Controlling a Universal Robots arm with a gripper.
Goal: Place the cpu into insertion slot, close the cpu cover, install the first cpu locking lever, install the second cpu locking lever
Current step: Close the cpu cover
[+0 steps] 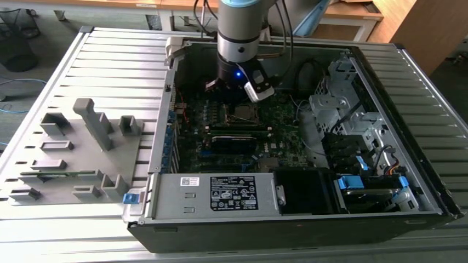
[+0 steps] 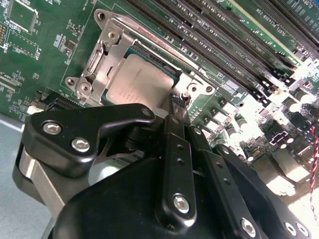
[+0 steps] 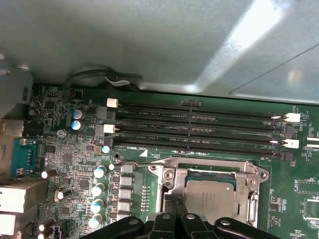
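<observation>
Fingers of the black metal gripper (image 2: 177,102) sit drawn together, nothing visible between them, tips at one edge of the thin silver-grey cpu cover (image 3: 209,166). That frame lies flat on the dark metal-rimmed insertion slot (image 1: 241,113), around the dull silver square cpu (image 3: 212,196). Long black memory slots (image 3: 199,124) run just beside the opposite edge, with a smooth grey case wall (image 3: 149,40) beyond.

Cpu (image 3: 215,197) dull matt metal; cpu cover (image 3: 169,179) shiny steel; gripper (image 2: 175,107) matt black.

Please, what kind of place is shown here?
Probably a robotics lab or workshop: an open computer case lies on a slatted metal table, a grey parts fixture beside it, office desks behind.
</observation>
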